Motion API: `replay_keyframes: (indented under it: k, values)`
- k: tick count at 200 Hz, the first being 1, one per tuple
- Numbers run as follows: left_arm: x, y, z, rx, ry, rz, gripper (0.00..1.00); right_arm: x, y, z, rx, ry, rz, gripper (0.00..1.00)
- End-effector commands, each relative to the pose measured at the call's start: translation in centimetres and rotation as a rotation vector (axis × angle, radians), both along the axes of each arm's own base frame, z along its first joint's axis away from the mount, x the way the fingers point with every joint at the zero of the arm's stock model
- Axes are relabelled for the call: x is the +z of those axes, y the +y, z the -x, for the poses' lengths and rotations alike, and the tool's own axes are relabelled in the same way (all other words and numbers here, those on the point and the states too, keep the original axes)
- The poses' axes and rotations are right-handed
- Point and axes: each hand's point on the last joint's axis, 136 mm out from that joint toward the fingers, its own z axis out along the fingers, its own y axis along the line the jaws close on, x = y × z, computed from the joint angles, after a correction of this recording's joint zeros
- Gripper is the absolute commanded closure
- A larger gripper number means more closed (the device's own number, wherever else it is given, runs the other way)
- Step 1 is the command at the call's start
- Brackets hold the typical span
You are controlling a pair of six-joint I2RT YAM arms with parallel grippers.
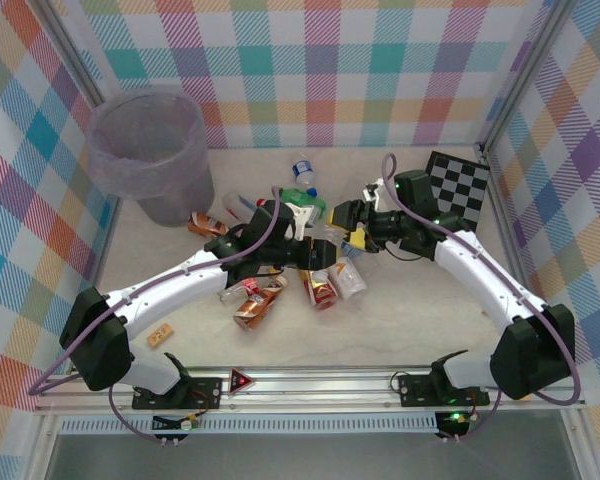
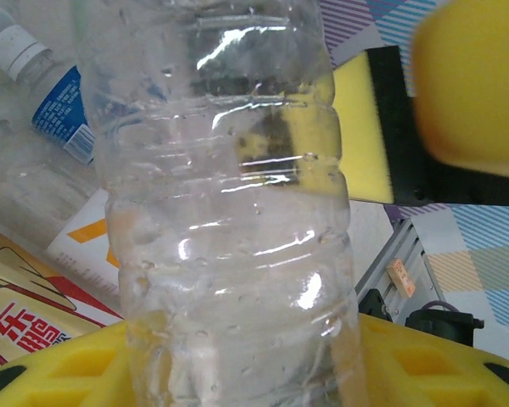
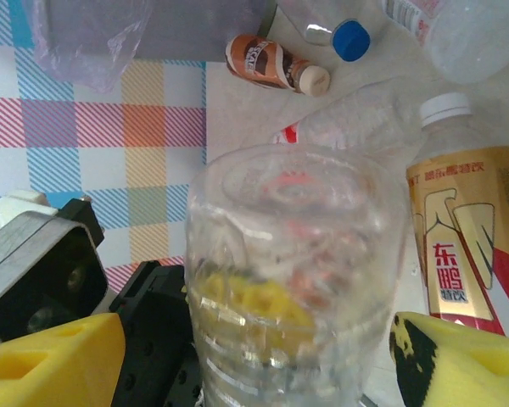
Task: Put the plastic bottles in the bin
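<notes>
A clear ribbed bottle [image 2: 229, 212] stands between the yellow fingers of my left gripper [image 2: 237, 373], which is shut on it. The same clear bottle [image 3: 297, 271] sits inside my right gripper [image 3: 259, 365], which is open: the left finger [image 3: 51, 356] stands apart from it and the right finger is at its side. The two grippers meet at mid-table, left gripper [image 1: 315, 250] and right gripper [image 1: 352, 228]. More plastic bottles [image 1: 260, 300] lie below them, with a green one [image 1: 302, 205] and a blue-capped one [image 1: 302, 170] behind. The bin [image 1: 145, 150] stands at the far left.
The checkerboard [image 1: 458, 185] lies at the back right behind my right arm. A small tan block [image 1: 160, 337] sits near the front left. A brown bottle [image 3: 271, 64] and a gold-labelled bottle [image 3: 458, 246] lie beyond the held one. Plaid walls close in three sides.
</notes>
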Motion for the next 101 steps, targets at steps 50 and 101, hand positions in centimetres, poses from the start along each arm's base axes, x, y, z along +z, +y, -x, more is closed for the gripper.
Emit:
replay_keyframes:
  k: [50,101]
  values:
    - [1.4,1.2,-1.1,0.05,-0.03,-0.032,0.56,0.1,-4.9,1.9,-0.113,-0.051,0.15,0.19]
    - [1.9,3.1,-2.4,0.089,-0.026,-0.067,0.57,-1.7,-6.7,2.8,-0.153,-0.035,0.225,0.19]
